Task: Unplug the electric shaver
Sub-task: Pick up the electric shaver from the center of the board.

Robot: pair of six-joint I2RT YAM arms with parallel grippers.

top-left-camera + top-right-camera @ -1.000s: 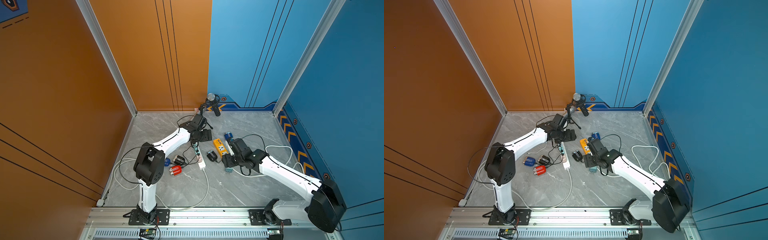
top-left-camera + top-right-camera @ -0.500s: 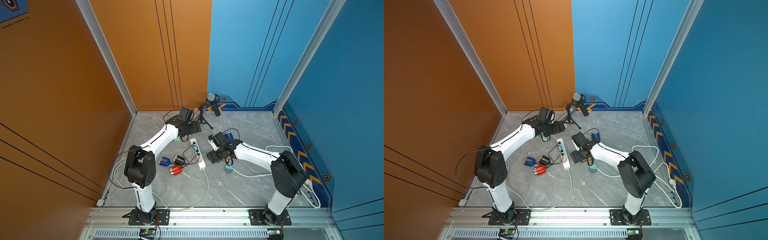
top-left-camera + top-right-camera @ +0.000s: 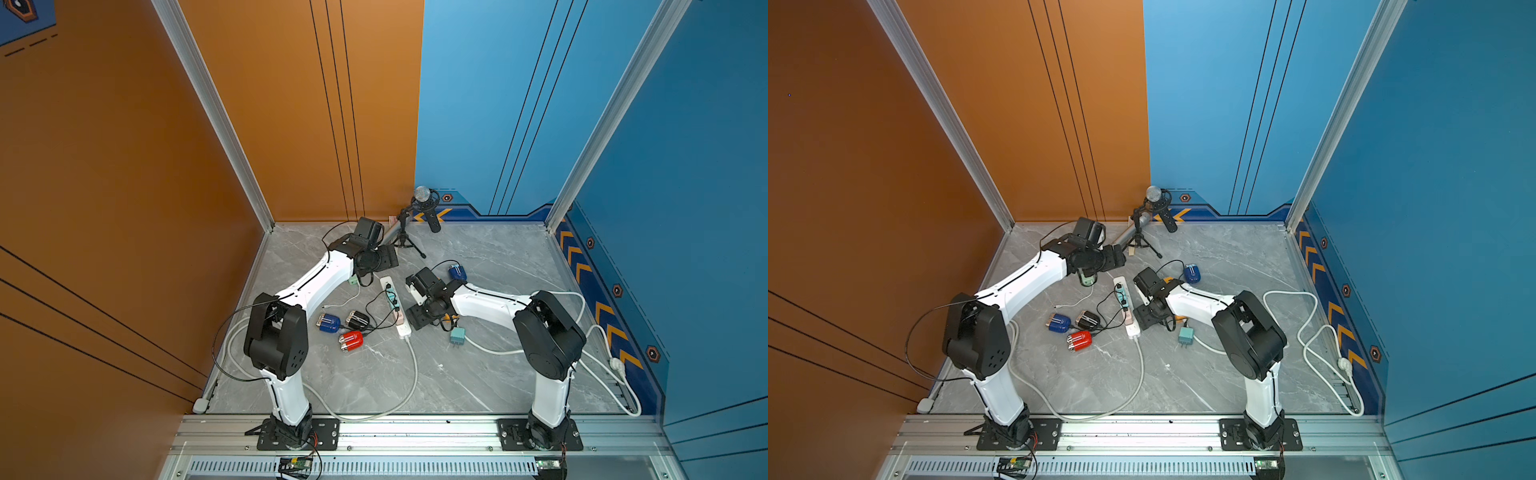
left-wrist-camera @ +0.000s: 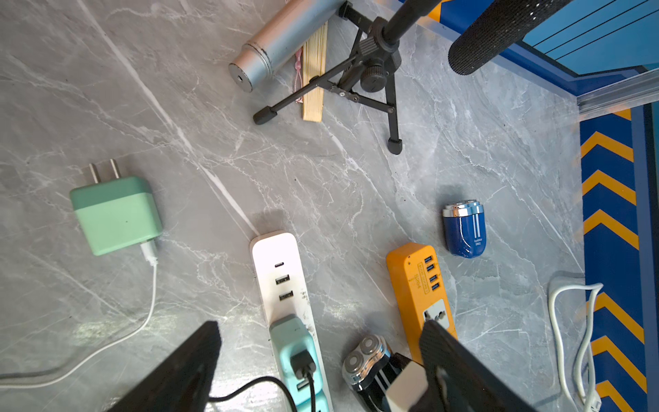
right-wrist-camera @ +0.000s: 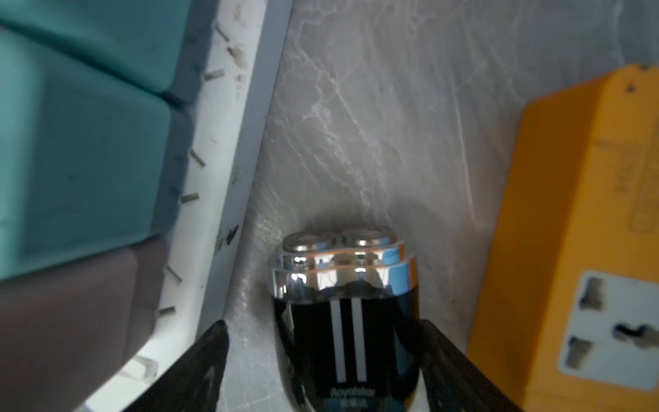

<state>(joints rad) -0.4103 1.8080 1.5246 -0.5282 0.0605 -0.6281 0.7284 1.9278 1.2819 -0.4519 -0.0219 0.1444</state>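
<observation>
1. White strip (image 4: 274, 257): long, rounded, glossy plastic, scuffed along one edge. It holds teal adapters (image 5: 82, 142) and a mauve adapter (image 5: 71, 314), packed side by side. A black plug (image 4: 303, 360) sits in one teal adapter.
2. Orange strip (image 4: 417, 285): boxy matte plastic with four blue USB ports and a white universal socket.
3. Black shaver (image 5: 342, 321): lies on the desk (image 4: 321, 178) between the two strips. Rounded glossy body, two white stripes, chrome collar, twin round heads. Its cord is hidden here.
4. Right end effector (image 5: 322, 328): open, with one black finger on each side of the black shaver's body. Can't tell if they touch it.
5. Left end effector (image 4: 321, 328): open, holding nothing, hovers over the white strip.
6. Green charger (image 4: 114, 214): loose on the desk. Matte rounded block, two bare metal prongs, white cable.
7. Blue shaver (image 4: 463, 232): same shape, near the orange strip's USB end.
8. Desk: smooth grey marble look with pale veins. A brushed metal cylinder (image 4: 281, 42) lies by the black tripod (image 4: 371, 71).
</observation>
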